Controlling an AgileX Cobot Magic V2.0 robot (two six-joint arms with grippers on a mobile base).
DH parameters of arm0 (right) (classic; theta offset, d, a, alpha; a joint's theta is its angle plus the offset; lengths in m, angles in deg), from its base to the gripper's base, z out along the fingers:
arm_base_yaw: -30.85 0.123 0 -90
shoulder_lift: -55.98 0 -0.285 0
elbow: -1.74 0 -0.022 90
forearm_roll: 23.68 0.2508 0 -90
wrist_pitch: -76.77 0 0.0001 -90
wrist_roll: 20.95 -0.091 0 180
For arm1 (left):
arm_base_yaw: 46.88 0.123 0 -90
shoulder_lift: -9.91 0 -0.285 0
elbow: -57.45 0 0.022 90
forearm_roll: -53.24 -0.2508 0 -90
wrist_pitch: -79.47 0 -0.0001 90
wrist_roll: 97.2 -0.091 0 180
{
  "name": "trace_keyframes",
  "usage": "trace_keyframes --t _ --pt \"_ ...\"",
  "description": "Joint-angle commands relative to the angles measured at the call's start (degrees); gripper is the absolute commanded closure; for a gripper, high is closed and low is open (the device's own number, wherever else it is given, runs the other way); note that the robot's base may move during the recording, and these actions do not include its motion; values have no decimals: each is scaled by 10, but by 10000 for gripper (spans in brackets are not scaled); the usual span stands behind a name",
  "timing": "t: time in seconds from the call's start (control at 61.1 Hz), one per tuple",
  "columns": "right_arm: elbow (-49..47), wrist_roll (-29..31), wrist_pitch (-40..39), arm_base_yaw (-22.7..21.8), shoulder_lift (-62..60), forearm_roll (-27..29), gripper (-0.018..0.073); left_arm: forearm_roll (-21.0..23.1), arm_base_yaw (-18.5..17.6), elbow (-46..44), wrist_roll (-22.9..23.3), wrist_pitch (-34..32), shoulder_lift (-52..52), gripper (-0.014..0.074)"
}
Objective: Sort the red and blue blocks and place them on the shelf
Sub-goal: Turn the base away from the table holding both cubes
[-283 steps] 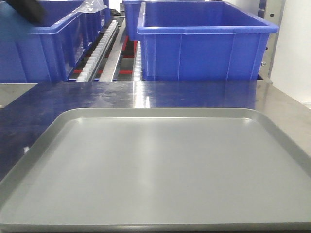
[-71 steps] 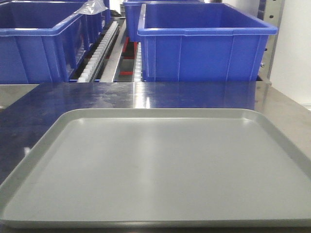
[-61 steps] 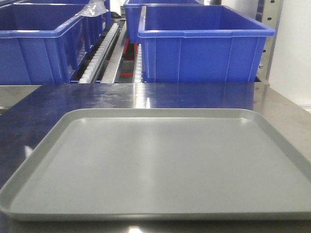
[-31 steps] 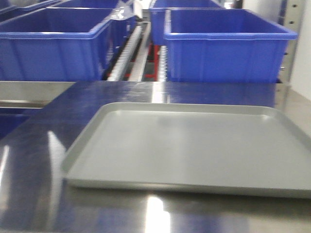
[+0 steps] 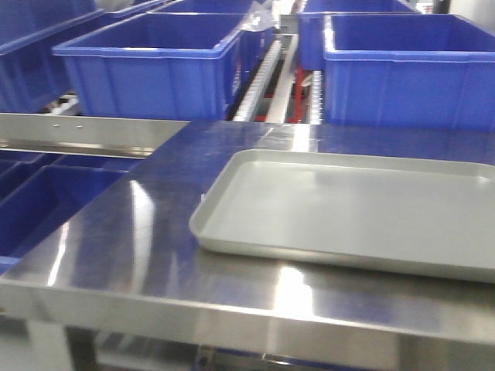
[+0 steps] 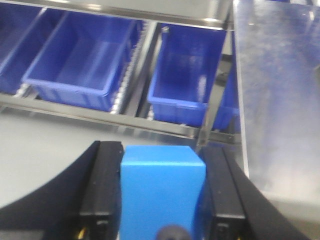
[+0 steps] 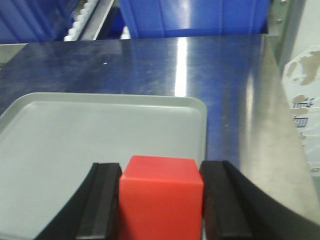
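Observation:
In the left wrist view my left gripper [image 6: 161, 151] is shut on the bright blue block [image 6: 162, 200], its black fingers [image 6: 102, 185] pressed to both sides. It hangs over the floor, left of the table, facing a lower tier of the shelf [image 6: 100, 112]. The right wrist view shows my right gripper [image 7: 161, 167] shut on the red block [image 7: 161, 200], above the near right part of the grey tray [image 7: 75, 140]. The shelf's white roller tracks [image 5: 263, 77] run between blue bins in the front view. Neither gripper shows in the front view.
Large blue bins [image 5: 155, 69] [image 5: 410, 69] stand on the shelf's upper tier, others [image 6: 82, 57] [image 6: 187, 75] on the lower tier. The grey tray [image 5: 348, 209] lies on the steel table [image 5: 139, 232]. The table's front edge [image 5: 232, 313] is near.
The front view has drawn back and swung left. The tray now sits at the right, and the table's front edge and the lower bins at the left have come into sight.

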Motion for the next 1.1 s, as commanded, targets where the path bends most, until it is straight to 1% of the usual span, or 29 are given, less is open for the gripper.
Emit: trace_keyframes --t 0.0,1.081 --pt "-16 1 -55 -2 0 -8 503 -6 1 -16 5 -46 2 473" --pt "-16 1 -55 -2 0 -8 503 -6 1 -16 5 -46 2 473"
